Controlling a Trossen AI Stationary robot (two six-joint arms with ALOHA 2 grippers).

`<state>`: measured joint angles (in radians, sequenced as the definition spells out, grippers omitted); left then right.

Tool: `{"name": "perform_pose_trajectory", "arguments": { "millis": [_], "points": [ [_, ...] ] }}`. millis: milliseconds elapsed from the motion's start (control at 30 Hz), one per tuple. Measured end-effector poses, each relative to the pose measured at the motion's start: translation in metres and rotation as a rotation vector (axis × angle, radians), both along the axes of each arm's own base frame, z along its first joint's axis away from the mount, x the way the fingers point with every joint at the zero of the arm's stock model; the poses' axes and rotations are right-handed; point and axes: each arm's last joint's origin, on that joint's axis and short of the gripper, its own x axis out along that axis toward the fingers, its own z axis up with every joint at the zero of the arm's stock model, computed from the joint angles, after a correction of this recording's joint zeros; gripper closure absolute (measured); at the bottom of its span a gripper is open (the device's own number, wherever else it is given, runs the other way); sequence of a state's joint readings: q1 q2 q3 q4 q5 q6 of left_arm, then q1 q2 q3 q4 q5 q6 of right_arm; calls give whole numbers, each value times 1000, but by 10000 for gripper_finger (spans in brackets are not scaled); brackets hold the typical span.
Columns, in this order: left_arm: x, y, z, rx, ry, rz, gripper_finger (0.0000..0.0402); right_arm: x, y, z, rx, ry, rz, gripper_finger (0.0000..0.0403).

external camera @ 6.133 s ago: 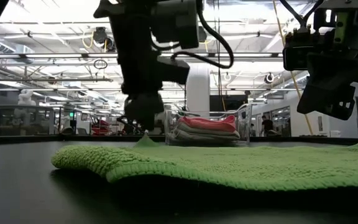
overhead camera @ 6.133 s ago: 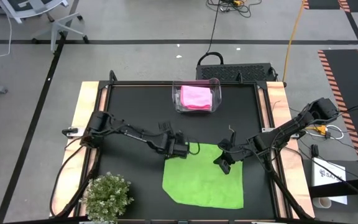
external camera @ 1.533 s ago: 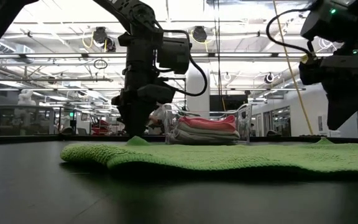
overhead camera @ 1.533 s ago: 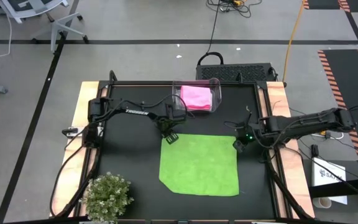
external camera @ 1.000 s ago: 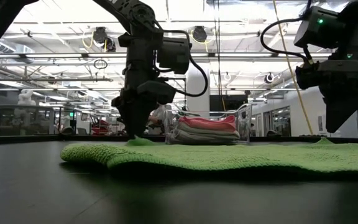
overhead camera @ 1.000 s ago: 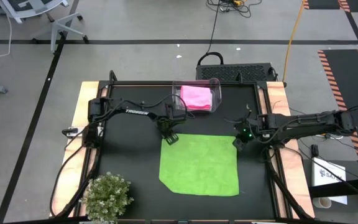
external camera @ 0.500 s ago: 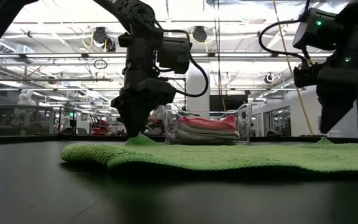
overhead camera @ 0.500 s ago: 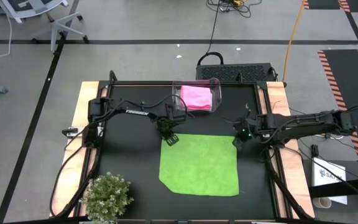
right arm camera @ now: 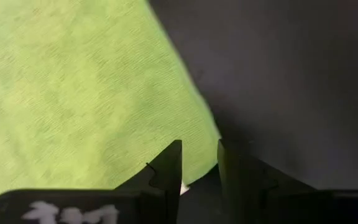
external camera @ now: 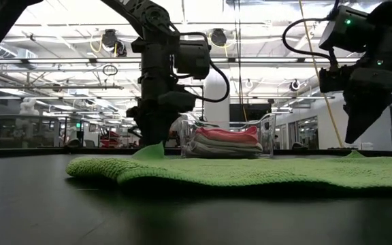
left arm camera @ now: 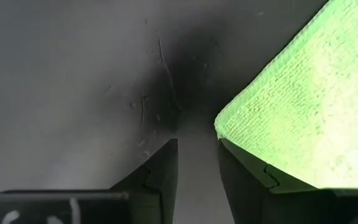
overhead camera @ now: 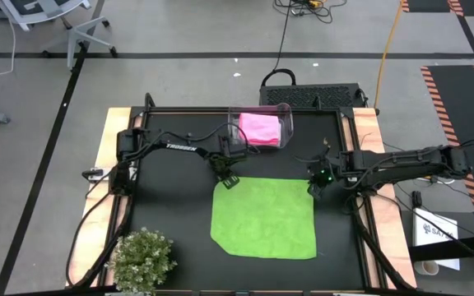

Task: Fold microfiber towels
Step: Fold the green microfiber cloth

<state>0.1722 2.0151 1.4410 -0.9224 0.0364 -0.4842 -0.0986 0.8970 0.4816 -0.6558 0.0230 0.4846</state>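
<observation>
Lime green towel [overhead camera: 264, 217] flat | left gripper [overhead camera: 228, 181], right gripper [overhead camera: 313, 189]: jaws parted at far corners

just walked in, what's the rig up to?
It's working on a lime green towel spread flat on the black table. The left hand sits at the towel's far left corner and the right hand at its far right corner, each with fingers slightly apart around the corner; neither has clearly pinched the cloth. No fold made yet. A pink towel sits in the clear bin at the table's far edge, and a small plant stands at the near left corner.
</observation>
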Motion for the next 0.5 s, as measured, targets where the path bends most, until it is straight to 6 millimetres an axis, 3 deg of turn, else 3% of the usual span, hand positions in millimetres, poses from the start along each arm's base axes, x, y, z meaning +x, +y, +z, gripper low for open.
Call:
{"name": "perform_pose_trajectory", "arguments": {
  "millis": [167,500],
  "points": [
    [1,-3,0,-53,-11,-21,283,-1,2,-1,58,9,3,296],
    [2,-6,0,-90,-20,28,283,-5,2,-6,68,39,-31,233]
  ]
}}
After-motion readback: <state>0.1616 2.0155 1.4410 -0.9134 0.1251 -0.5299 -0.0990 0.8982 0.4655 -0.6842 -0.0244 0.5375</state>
